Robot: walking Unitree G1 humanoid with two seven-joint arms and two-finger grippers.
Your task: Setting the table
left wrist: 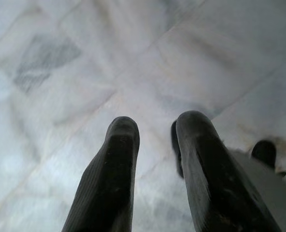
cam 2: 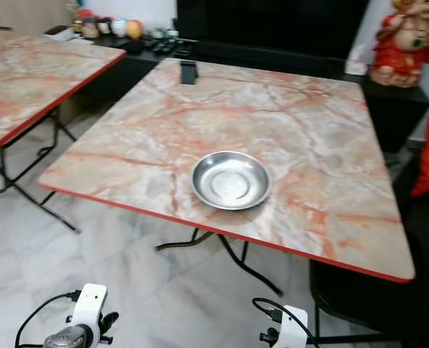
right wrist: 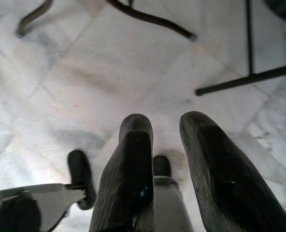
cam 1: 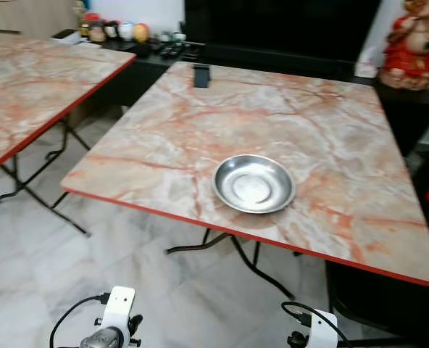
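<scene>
1. The left arm (cam 1: 113,322) is hanging low at the near left, its left pincer (left wrist: 155,145) pointing down with fingers (left wrist: 114,169) slightly parted, holding nothing.
2. The right arm (cam 1: 317,330) is hanging low at the near right, its right pincer (right wrist: 164,140) likewise pointing down, fingers (right wrist: 133,164) slightly parted and empty.

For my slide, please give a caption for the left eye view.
Empty steel bowl near the front edge of a marble-patterned folding table.
</scene>
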